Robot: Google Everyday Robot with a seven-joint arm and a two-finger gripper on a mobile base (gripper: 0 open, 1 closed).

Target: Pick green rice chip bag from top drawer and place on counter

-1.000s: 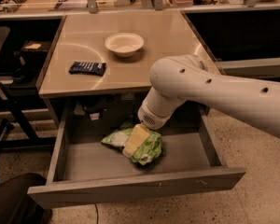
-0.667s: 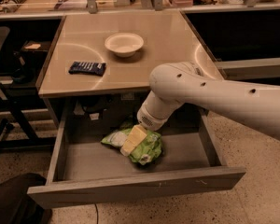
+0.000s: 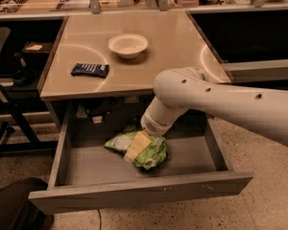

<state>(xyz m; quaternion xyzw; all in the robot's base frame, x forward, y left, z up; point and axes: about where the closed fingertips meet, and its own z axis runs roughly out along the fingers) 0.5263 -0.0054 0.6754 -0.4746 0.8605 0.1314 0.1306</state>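
The green rice chip bag (image 3: 152, 156) lies crumpled on the floor of the open top drawer (image 3: 134, 191), near its middle. My gripper (image 3: 137, 146) reaches down into the drawer from the right, under the counter's front edge, and rests right on the bag's middle. The white arm hides the back of the bag. The beige counter (image 3: 177, 51) is directly above the drawer.
A white bowl (image 3: 128, 45) and a dark-blue snack packet (image 3: 90, 70) sit on the counter. A black chair (image 3: 0, 51) and dark shelving stand at the left. A dark shape (image 3: 12, 205) is on the floor by the drawer's left front corner.
My gripper has shifted slightly left over the bag. The bag stays in the same place on the drawer floor.
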